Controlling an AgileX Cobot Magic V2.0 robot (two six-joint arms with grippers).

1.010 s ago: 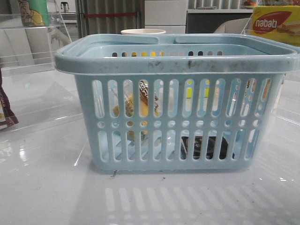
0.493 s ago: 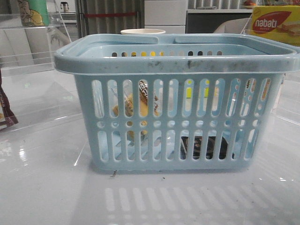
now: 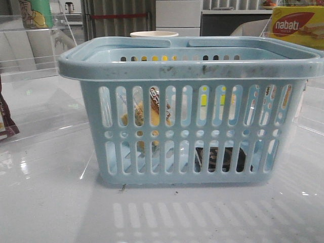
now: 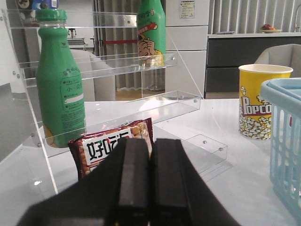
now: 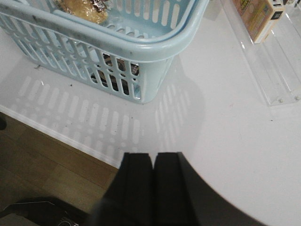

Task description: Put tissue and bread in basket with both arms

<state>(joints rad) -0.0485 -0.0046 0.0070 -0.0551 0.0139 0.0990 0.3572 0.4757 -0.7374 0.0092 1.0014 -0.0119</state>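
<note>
The bread (image 3: 147,114) and the tissue (image 3: 220,158) both lie inside the basket (image 3: 190,63), which stands mid-table toward the front edge. The left gripper (image 4: 149,181) is pressed closed on nothing, near a dark red packet (image 4: 110,146). The right gripper (image 5: 153,186), also closed and empty, hangs over the table's front edge.

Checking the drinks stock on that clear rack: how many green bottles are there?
2. One green bottle stands on the lower tier of the clear rack, above the snack packet. The second bottle stands on the upper tier. Others may sit out of view.
</note>
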